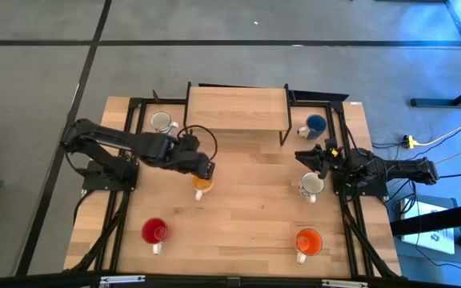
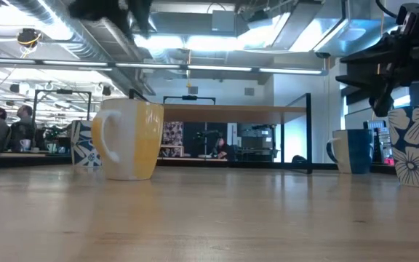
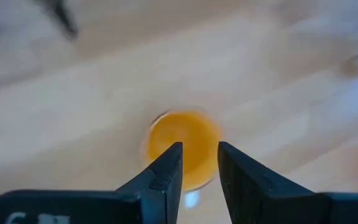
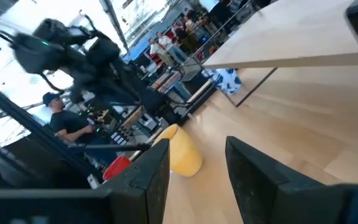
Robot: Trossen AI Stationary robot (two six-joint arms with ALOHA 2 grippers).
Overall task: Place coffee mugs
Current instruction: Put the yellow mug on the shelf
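The yellow mug [image 1: 202, 184] stands upright on its base near the table's middle, also seen as the yellow mug [image 2: 129, 138] and from above as the yellow mug [image 3: 182, 146]. My left gripper [image 1: 206, 170] hangs open well above it, its fingers [image 3: 166, 171] straddling the rim in the left wrist view without touching. My right gripper [image 1: 310, 158] is open and raised, just beyond a blue-and-white flowered mug [image 1: 311, 185] that stands on the table, the flowered mug [image 2: 417, 145]. The right wrist view shows its open gripper [image 4: 197, 168] with the yellow mug [image 4: 182, 152] beyond.
A wooden riser shelf [image 1: 236, 108] stands at the far edge. A dark blue mug [image 1: 316, 125] sits to its right and a white flowered mug [image 1: 162, 122] to its left. A red mug [image 1: 154, 231] and an orange mug [image 1: 308, 241] stand near the near edge.
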